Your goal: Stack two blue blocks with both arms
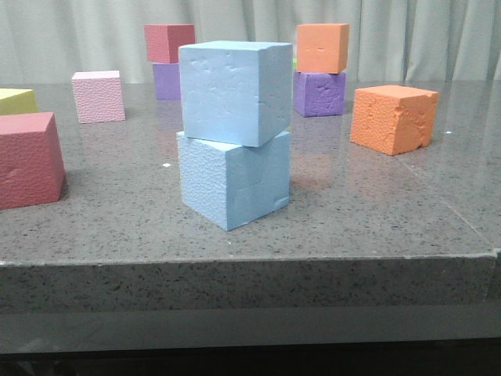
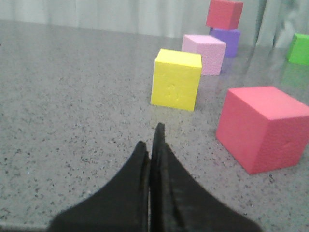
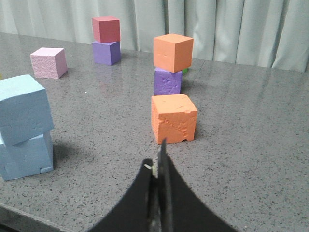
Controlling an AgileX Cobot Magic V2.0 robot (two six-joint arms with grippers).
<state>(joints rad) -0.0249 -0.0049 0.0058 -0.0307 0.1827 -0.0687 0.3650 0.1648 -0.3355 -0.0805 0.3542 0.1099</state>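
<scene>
Basically done, judging by layout: grey speckled bench (image 1: 376, 227) carrying everything, stack sitting near front edge, centre of front view. Upper blue block (image 1: 235, 92) resting on lower blue block (image 1: 233, 178), twisted a little relative to it and overhanging slightly, but seated flat and looking stable. Nothing gripping either block; stack standing on its own. Left gripper (image 2: 152, 145) low over bare bench, fingers pressed together, holding nothing, pointed toward yellow cube (image 2: 176, 79) and big red cube (image 2: 263, 126), well apart from stack. Right gripper (image 3: 159, 159) likewise fingers together, empty, aimed at lone orange cube (image 3: 174, 118), with blue stack off to one side in that view. Neither arm visible in front view, so both clear of stack. Distractors untouched as far as visible: pink cube (image 1: 99, 96), red-on-purple pair at back (image 1: 168, 59), orange-on-purple pair (image 1: 321, 69). Remaining, by estimate: nothing beyond parking arms; possibly squaring up top block if alignment matters.
</scene>
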